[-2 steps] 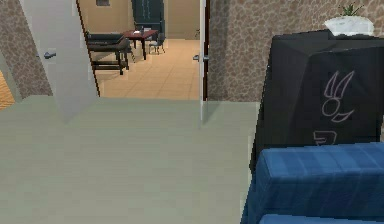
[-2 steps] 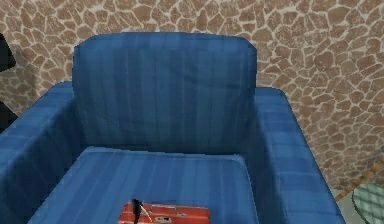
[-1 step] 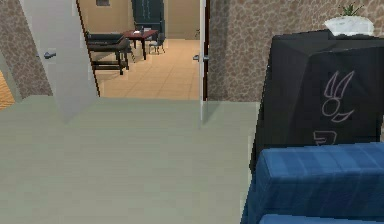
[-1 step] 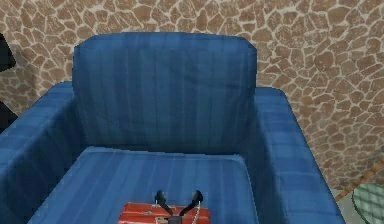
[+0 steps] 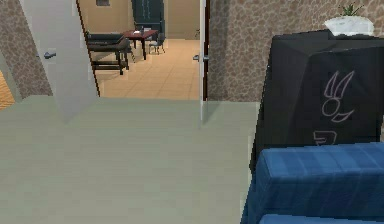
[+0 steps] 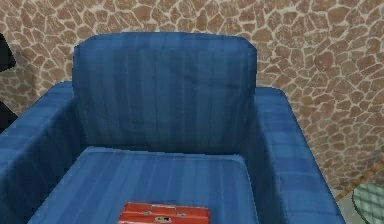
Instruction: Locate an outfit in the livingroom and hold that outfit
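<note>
The forward view looks over a grey-green floor [image 5: 130,160] toward an open doorway in a wall [image 5: 235,50] with a brown stone pattern. A white door [image 5: 60,55] stands swung open at the left side of the doorway, and its handle is on the edge away from the opening. Through the doorway lies another room with a tan floor, where a dark table [image 5: 140,38] stands with dark chairs [image 5: 108,48] just beside it, and a dark cabinet [image 5: 150,12] stands behind them against the far wall. At the forward view's right rises a tall black box [image 5: 320,95] with a white line drawing on its face (it looks somewhat like a rabbit), and a small plant [image 5: 350,18] in a white pot stands on top of it. Below the box shows a corner of a blue armchair [image 5: 320,185]. The arm side view looks straight into this armchair [image 6: 170,100], which stands with its back against the same stone-pattern wall [image 6: 300,40]. On the seat cushion, at the front edge, lies a red flat thing [image 6: 165,213], cut by the picture's bottom edge. I cannot tell whether it is the outfit. The state of the gripper cannot be told either.
</note>
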